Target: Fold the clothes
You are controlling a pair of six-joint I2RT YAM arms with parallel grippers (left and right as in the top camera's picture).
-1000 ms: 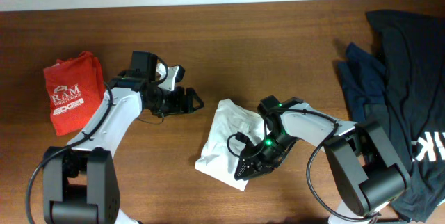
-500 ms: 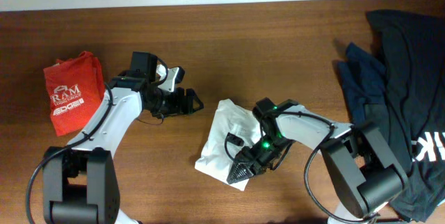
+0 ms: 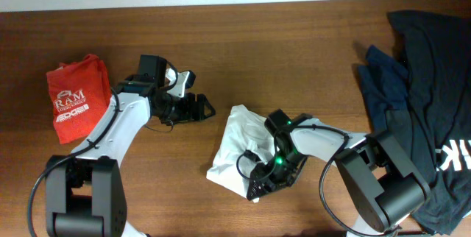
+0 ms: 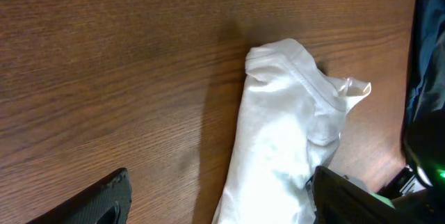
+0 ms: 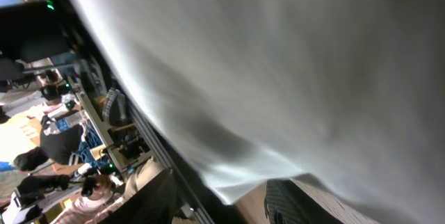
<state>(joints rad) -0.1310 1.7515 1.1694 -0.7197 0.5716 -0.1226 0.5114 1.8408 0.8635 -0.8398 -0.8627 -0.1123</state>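
Note:
A crumpled white T-shirt (image 3: 237,145) lies at the table's middle. It also shows in the left wrist view (image 4: 281,133) and fills the right wrist view (image 5: 278,64). My right gripper (image 3: 259,185) is low at the shirt's front right edge. Its fingers (image 5: 222,200) are apart, with the cloth's edge just above the gap. My left gripper (image 3: 203,107) is open and empty above bare table, left of the shirt's top; its fingers (image 4: 222,206) are clear of the shirt's left side. A folded red T-shirt with white lettering (image 3: 73,97) lies at the far left.
A navy shirt (image 3: 383,82) and a black shirt (image 3: 434,68) lie heaped at the right edge of the wooden table (image 3: 294,38). The right arm's links (image 3: 324,138) lie across the table right of the white shirt.
My right gripper has moved down at the white shirt's front edge, nudging the cloth. The left arm has stayed put.

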